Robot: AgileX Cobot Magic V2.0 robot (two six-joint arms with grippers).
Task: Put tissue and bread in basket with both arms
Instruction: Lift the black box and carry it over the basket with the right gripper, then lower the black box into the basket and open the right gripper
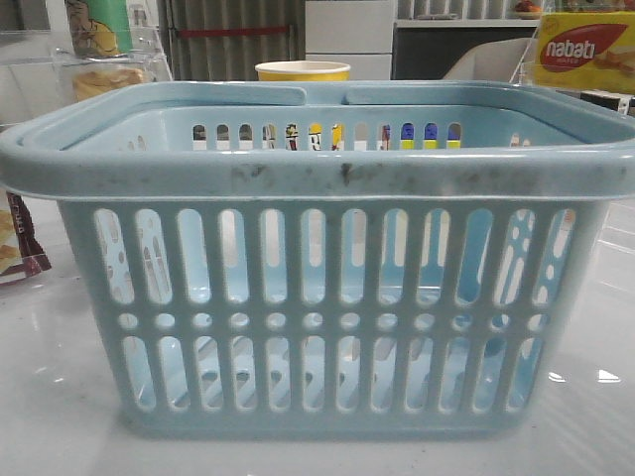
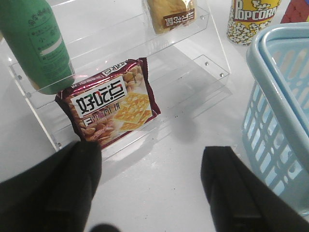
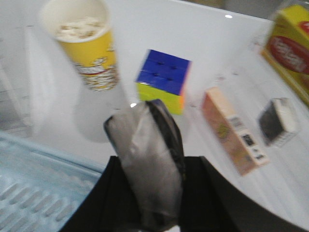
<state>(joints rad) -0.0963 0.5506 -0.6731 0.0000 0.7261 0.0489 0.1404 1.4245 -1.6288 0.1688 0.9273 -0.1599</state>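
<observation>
right wrist view: right pincer (image 3: 153,193) grips glossy flat tissue (image 3: 147,159).

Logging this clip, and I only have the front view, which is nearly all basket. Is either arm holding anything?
Observer: Yes. The right gripper is shut on the tissue.
Operator: And the left one?
Observer: The left gripper is open with nothing in it, over the table beside the basket.
Operator: Where is the bread?
Observer: The bread lies on the upper step of a clear shelf, beyond the left gripper.
</observation>
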